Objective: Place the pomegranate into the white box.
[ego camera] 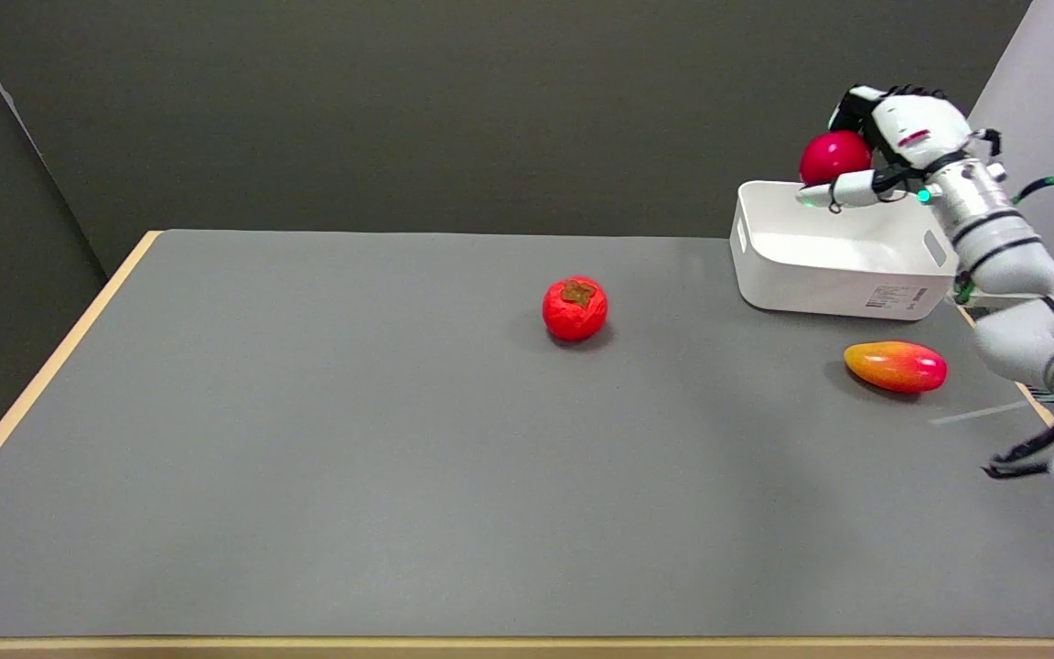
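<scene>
My right hand (893, 137) holds a round red pomegranate (832, 156) in the air, above the far side of the white box (833, 284). One finger lies under the fruit and the rest wrap over its top and right side. The box stands at the table's far right, open side up, and what shows of its inside is bare. The pomegranate hangs a little above the box's rim, apart from it.
A red persimmon-like fruit (575, 308) with a brown calyx sits near the table's middle. A red-and-orange mango (896, 366) lies just in front of the box. My right arm (1030, 311) runs along the table's right edge. A dark wall stands behind the grey table (307, 439).
</scene>
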You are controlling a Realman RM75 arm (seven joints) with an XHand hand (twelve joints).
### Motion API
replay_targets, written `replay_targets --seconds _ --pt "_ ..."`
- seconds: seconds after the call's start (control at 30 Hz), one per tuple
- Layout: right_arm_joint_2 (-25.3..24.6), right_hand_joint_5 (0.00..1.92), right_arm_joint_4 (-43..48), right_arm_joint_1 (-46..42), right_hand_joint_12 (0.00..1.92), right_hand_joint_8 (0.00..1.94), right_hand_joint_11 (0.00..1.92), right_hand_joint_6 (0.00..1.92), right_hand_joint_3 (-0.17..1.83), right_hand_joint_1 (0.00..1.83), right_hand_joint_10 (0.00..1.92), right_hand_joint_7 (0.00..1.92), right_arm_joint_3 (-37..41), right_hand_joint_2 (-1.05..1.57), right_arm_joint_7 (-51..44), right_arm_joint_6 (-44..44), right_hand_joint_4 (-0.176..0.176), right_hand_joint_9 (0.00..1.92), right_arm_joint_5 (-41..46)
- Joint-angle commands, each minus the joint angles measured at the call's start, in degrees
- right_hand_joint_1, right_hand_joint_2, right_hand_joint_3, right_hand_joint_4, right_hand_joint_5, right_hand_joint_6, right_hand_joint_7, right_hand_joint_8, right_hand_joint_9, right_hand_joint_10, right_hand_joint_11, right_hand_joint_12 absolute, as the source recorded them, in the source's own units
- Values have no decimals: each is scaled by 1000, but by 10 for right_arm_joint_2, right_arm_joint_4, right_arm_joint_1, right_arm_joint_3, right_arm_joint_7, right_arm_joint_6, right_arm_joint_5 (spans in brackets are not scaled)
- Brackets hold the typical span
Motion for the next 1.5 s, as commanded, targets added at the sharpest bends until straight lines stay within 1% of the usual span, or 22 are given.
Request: replay_targets --seconds 0.03,0.13,0.27,0.33,0.37,0.5,0.57,0.63,0.7,0.73,0.77,0.8,0.83,0.87,0.9,0.93,1.0,1.13,1.2,1.37,1.47,1.5 --pt "-72 676 -156 165 1846 1475 733 1455 219 1184 1340 725 -82 1165 -297 -147 -176 824 117" --pt "-69 675 -156 156 1847 1476 733 1456 219 1184 1342 724 -82 1165 -337 -147 -176 825 153" --pt "-60 674 -156 144 1840 1477 735 1456 216 1184 1341 724 -78 1167 -354 -146 -176 825 163" --pt "-56 584 -152 134 1769 1436 765 1483 216 1176 1296 831 -73 1168 -354 -146 -134 839 163" --pt "-54 572 -147 125 1755 1428 768 1485 220 1177 1289 848 -70 1165 -354 -146 -130 842 163" --pt "-48 580 -134 96 1725 1413 769 1471 235 1185 1291 860 -70 1151 -352 -149 -143 847 167" --pt "-45 581 -121 78 1719 1409 766 1468 235 1186 1291 862 -70 1150 -350 -149 -144 847 187" --pt "-40 579 -94 53 1736 1424 763 1475 230 1178 1297 853 -70 1156 -347 -150 -129 843 215" --pt "-32 675 -59 24 1870 1468 719 1449 215 1185 1353 734 -68 1164 -344 -150 -174 822 256" --pt "-26 566 -31 2 1875 1288 587 1249 529 1006 1364 723 -65 986 -338 -149 -40 782 297" --pt "-23 476 -16 -11 1874 1143 485 1091 778 864 1370 718 -61 844 -330 -148 68 752 322" --pt "-18 388 4 -28 1781 934 410 892 917 731 1276 656 -56 757 -309 -149 115 670 347" --pt "-13 337 23 -44 1665 767 383 746 929 658 1155 582 -52 741 -279 -149 104 588 370" --pt "-7 274 38 -58 1524 588 334 595 944 537 991 480 -51 713 -243 -149 98 480 393" --pt "-2 209 47 -68 1379 441 260 481 960 367 799 358 -50 674 -214 -148 102 358 403" --pt "5 147 62 -80 1257 326 185 390 971 226 640 244 -50 641 -179 -147 108 243 409" --pt "11 61 76 -91 1124 236 69 310 973 87 488 80 -50 600 -152 -147 121 80 410" --pt "15 46 99 -110 999 173 52 255 1019 49 432 -1 -45 561 -130 -146 129 28 411" --pt "17 47 110 -123 993 152 47 259 1021 48 421 -1 -37 560 -117 -145 133 27 411" --pt "17 61 140 -157 991 101 44 372 1030 7 393 -1 -21 546 -92 -129 164 36 420" --pt "20 62 210 -212 984 64 38 355 1035 5 362 -1 -2 547 -54 -100 165 37 441" --pt "20 60 258 -251 983 52 32 343 1030 8 345 -1 18 546 -55 -72 165 33 444"
